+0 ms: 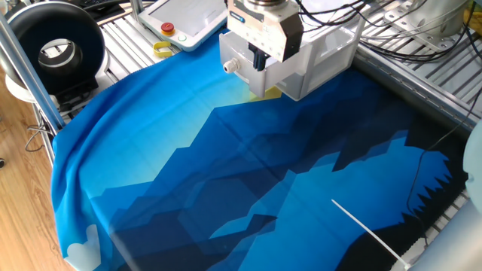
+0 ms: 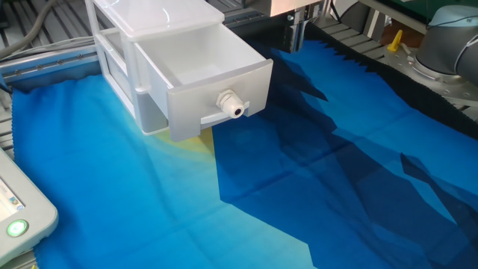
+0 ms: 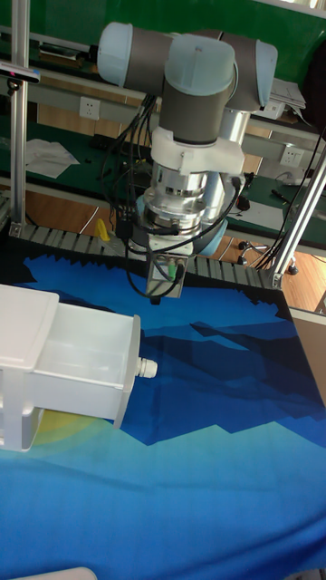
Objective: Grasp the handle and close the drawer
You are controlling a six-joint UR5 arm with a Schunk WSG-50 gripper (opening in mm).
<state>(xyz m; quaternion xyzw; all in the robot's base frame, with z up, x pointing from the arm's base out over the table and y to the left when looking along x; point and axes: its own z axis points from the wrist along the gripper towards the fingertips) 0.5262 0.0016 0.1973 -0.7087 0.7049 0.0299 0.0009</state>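
A: One fixed view first, where's the drawer [image 1: 260,68]?

B: Pulled out of its white cabinet [image 1: 327,47] at the worktop's far edge, on the blue cloth [image 1: 248,173]. The handle [image 1: 230,66] sticks out of the drawer front, toward the left edge. The end effector [image 1: 260,58] hangs beside the open drawer; fingers dark, close together, can't tell if they meet.

A: The other fixed view?

B: Drawer [image 2: 205,71] wide open, nothing inside, knob [image 2: 232,104] free, nothing touching it. Only the end effector's lower part [image 2: 297,33] shows at the top edge, behind the drawer, apart from it.

A: Tall fixed view?

B: End effector [image 3: 166,288] above and just right of the drawer [image 3: 86,362], off the cloth, not touching the handle [image 3: 146,368]. Holds nothing. Spread or pressed together: can't tell.
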